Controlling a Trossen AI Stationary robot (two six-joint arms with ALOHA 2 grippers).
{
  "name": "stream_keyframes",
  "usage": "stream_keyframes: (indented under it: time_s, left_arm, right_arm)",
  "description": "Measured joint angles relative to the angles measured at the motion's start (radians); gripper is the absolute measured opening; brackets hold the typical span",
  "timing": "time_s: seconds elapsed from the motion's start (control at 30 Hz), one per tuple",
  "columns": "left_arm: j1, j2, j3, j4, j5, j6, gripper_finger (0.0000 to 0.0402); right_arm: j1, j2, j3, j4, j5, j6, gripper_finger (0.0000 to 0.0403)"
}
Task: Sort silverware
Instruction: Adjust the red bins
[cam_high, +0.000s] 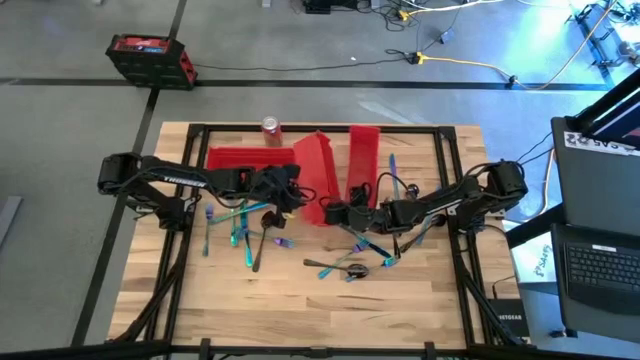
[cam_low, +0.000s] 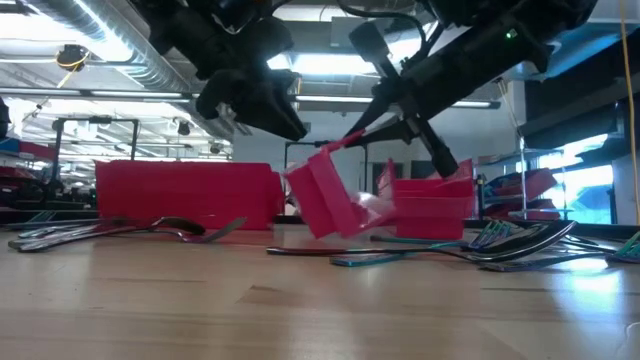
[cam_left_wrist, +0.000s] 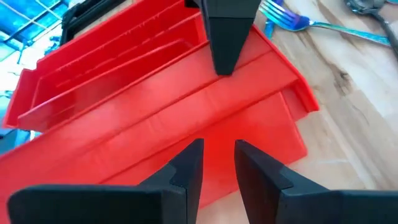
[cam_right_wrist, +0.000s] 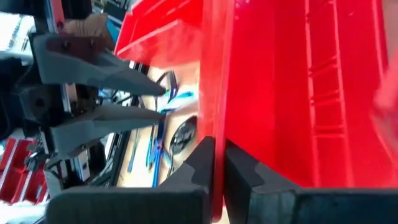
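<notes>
Three long red bins stand at the table's far middle. The middle red bin (cam_high: 316, 172) is tipped up on its side (cam_low: 325, 195). My right gripper (cam_high: 332, 213) reaches in from the right and is shut on this bin's wall (cam_right_wrist: 219, 158). My left gripper (cam_left_wrist: 219, 165) hovers just left of and above the same bin (cam_low: 285, 120), its fingers a little apart with nothing between them. Iridescent silverware lies loose on the wood: one cluster (cam_high: 240, 228) under the left arm, another (cam_high: 352, 262) near the right arm. My right gripper pinches the thin edge of the middle bin's wall (cam_right_wrist: 215, 118) between its two fingers, near the bin's near end. The fingers come from the table's right, slanting down. The bin hangs tilted from them, its lower edge (cam_low: 335, 230) resting on the table.
A flat red bin (cam_high: 240, 158) lies at the far left and an upright one (cam_high: 363, 160) at the far right of the group. A red soda can (cam_high: 271, 127) stands behind them. Forks (cam_low: 510, 240) and a spoon (cam_low: 170, 228) lie on the near wood.
</notes>
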Motion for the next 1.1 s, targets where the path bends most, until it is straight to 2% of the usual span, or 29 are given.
stream_keyframes:
  time_s: [0.17, 0.33, 0.5, 0.63, 0.93, 1.1]
  left_arm:
    - [0.000, 0.000, 0.000, -0.017, -0.007, -0.018, 0.0078]
    - [-0.002, -0.001, 0.000, -0.041, -0.122, -0.019, 0.0075]
    - [-0.002, -0.001, 0.000, -0.044, -0.122, -0.003, 0.0066]
    - [-0.003, -0.001, 0.000, -0.050, -0.115, -0.007, 0.0062]
    - [-0.009, -0.014, 0.000, -0.053, -0.130, 0.039, 0.0062]
    - [-0.008, -0.031, 0.000, -0.050, -0.132, 0.068, 0.0062]
  right_arm:
    - [0.000, 0.000, 0.014, -0.012, 0.027, -0.023, 0.0000]
    - [0.000, 0.001, 0.048, -0.013, 0.057, -0.078, 0.0000]
    - [0.000, 0.001, 0.107, -0.090, 0.097, -0.130, 0.0000]
    - [0.000, 0.001, 0.180, -0.229, 0.135, -0.154, 0.0000]
    - [-0.003, 0.001, 0.507, -0.789, 0.315, -0.217, 0.0000]
    - [-0.010, 0.003, 0.597, -0.856, 0.334, -0.210, 0.0000]
